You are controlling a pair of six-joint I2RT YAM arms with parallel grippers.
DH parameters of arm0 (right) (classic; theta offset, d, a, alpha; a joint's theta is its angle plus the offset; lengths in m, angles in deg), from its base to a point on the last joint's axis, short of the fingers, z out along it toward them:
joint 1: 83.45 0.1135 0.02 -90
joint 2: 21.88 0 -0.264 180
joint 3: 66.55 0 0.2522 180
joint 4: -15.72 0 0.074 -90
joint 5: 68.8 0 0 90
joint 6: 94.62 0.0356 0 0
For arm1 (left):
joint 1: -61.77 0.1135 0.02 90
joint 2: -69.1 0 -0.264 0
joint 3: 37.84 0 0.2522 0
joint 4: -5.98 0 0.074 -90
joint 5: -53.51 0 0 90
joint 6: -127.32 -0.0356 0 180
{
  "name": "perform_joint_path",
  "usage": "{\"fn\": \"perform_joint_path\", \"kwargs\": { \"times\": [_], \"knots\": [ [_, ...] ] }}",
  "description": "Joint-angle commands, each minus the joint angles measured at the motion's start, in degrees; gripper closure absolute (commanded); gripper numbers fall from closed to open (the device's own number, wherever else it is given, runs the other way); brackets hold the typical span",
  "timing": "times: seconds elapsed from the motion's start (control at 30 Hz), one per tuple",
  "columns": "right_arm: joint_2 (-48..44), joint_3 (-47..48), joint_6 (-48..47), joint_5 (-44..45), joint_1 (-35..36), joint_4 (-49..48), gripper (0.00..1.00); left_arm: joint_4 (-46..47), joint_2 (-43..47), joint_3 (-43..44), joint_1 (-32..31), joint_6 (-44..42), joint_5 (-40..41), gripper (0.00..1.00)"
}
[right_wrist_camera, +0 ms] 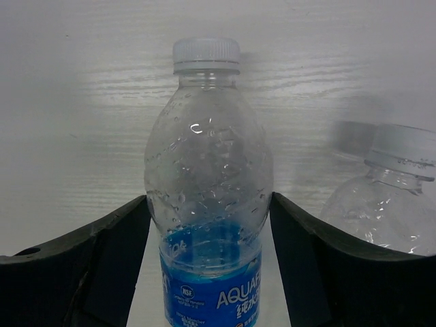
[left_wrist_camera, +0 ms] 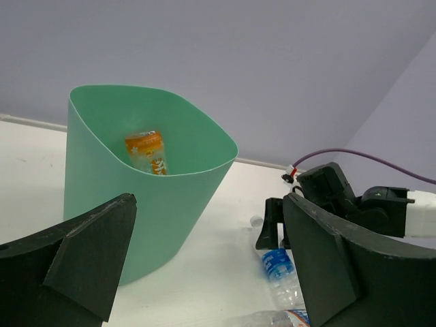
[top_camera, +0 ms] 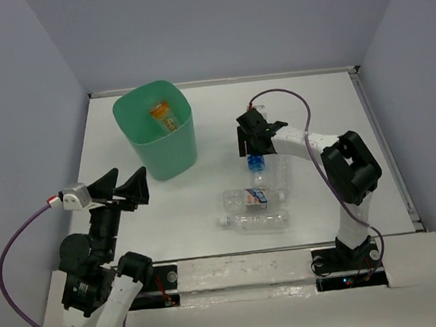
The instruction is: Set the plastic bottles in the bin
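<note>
Right tool [right_wrist_camera: 210, 202] clamped on blue-label bottle [top_camera: 257, 162], fingers touching both its sides just above the label; cap at 12 o'clock in the wrist view; cannot tell if it's off the desk [top_camera: 212, 106]; second clear bottle [right_wrist_camera: 392, 194] just beside it at 3 o'clock there; top view: white-label bottle [top_camera: 251, 198] and long clear bottle [top_camera: 256, 220] lie on their sides at 6 o'clock of the right tool, near each other; bin [top_camera: 162, 149] upright at 9 o'clock of the right tool, well apart; orange bottle [top_camera: 163, 116] inside the bin against its far wall; left tool [top_camera: 130, 173] jaws wide apart, empty, at 7 o'clock of the bin, near its wall.
</note>
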Motion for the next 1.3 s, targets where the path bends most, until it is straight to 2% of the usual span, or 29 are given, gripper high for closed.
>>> {"fn": "perform_joint_path", "kwargs": {
  "times": [0.0, 0.23, 0.4, 0.57, 0.83, 1.0, 1.13, 1.27],
  "knots": [
    [1.39, 4.18, -0.54, -1.09, -0.25, -3.33, 0.25, 2.21, -0.42, 0.67, -0.22, 0.13, -0.21, 0.01],
    [5.44, 7.36, -2.04, -1.44, -0.25, -4.47, 0.26, 2.13, -0.68, 0.76, -0.13, 0.13, -0.21, 0.01],
    [2.72, 6.3, -5.46, 0.22, -0.25, -11.14, 0.37, 2.04, -0.86, 0.67, -0.22, 0.04, -0.21, 0.01],
    [-3.25, 6.48, -9.68, 2.25, -0.25, -14.4, 0.4, 2.04, -0.51, 0.75, -0.13, -0.05, -0.12, 0.01],
    [-19.24, 4.8, -12.68, 0.41, 0.98, -17.83, 0.41, 2.3, -0.51, 0.58, -0.13, 0.13, -0.38, 0.01],
    [-21.54, 12.7, -14.08, -3.98, 5.2, -21.25, 0.41, 2.48, -0.42, 0.67, -0.22, 0.21, -0.3, 0.01],
    [-17.86, 21.93, -14.7, -7.59, 8.53, -30.11, 0.41, 1.95, 0.02, 0.67, -0.13, 0.13, 0.14, 0.01],
    [-9.27, 29.65, -16.89, -9.17, 12.75, -41.61, 0.41, 1.69, 0.46, 0.75, -0.04, 0.13, 0.93, 0.01]
  ]
}}
